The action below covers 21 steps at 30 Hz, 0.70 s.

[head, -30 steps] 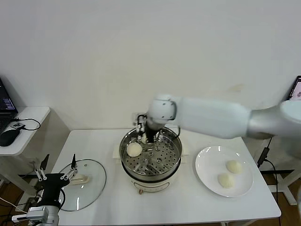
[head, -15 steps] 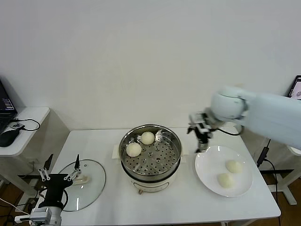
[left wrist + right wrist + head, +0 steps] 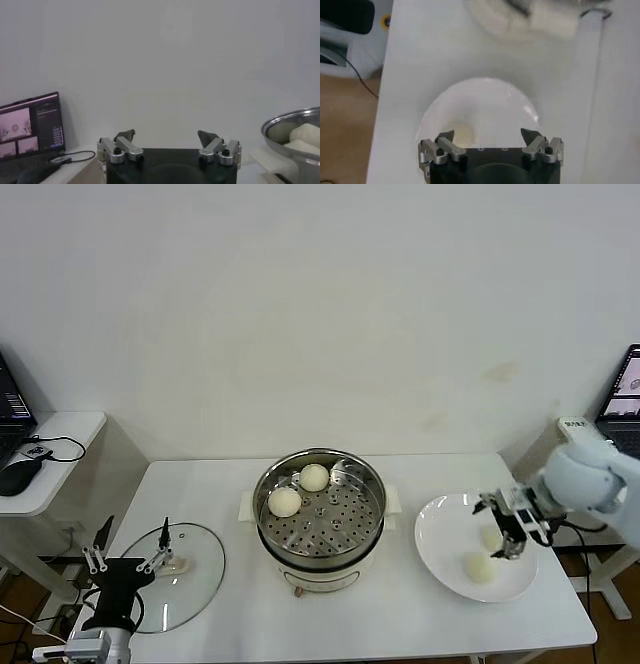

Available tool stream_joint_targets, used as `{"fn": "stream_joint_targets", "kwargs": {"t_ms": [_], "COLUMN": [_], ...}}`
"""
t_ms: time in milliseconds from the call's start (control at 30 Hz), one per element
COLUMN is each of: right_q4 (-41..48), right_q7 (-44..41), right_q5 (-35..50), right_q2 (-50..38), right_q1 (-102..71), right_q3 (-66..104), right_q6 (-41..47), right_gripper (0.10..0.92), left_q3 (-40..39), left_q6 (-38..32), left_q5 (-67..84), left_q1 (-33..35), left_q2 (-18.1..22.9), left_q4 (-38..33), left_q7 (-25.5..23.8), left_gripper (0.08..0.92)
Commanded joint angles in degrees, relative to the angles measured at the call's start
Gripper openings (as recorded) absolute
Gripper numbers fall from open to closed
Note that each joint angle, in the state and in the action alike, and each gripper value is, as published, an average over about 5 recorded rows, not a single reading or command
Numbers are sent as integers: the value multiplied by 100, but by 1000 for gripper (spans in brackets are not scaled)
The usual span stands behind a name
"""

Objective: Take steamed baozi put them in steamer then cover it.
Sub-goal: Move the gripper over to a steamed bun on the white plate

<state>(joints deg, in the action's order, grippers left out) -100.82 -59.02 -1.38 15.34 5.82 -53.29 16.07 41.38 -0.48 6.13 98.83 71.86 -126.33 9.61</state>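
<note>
Task is half complete: 2 steamed baozi point(image 3: 299, 490) lie in the steamer point(image 3: 320, 519), 2 wait on the white plate point(image 3: 440, 552). The right gripper point(image 3: 511, 529), jaws spread and empty, hangs over the plate's buns; the left gripper point(image 3: 128, 553), jaws spread, idles above the cover point(image 3: 185, 579), which lies on the table, not yet fitted

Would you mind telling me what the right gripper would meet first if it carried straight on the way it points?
Probably the flat white plate: the open right gripper points down over it, beside a cream-white bun; depth is uncertain.
</note>
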Motion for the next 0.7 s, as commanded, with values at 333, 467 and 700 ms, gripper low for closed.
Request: {"fn": "stream_joint_targets", "kwargs": {"t_ms": [333, 467, 700], "right_q4": [778, 966, 1286], "right_q7": [304, 387, 481], "right_q5": [-900, -905, -919], "right_q2": [307, 554, 922], "right_q1": [-3260, -3256, -3024], "right_q3": [2646, 2630, 2485], "right_q6": [-313, -288, -257], "right_gripper": [823, 823, 823], "left_q3": [53, 108, 220], "left_q6": [16, 11, 6], "left_q5": [-76, -70, -35], "left_q1": [57, 92, 113], "left_q2": [51, 44, 13], "left_q4": [7, 7, 4], "left_q7": [1, -2, -4], "left_gripper": [823, 823, 823]}}
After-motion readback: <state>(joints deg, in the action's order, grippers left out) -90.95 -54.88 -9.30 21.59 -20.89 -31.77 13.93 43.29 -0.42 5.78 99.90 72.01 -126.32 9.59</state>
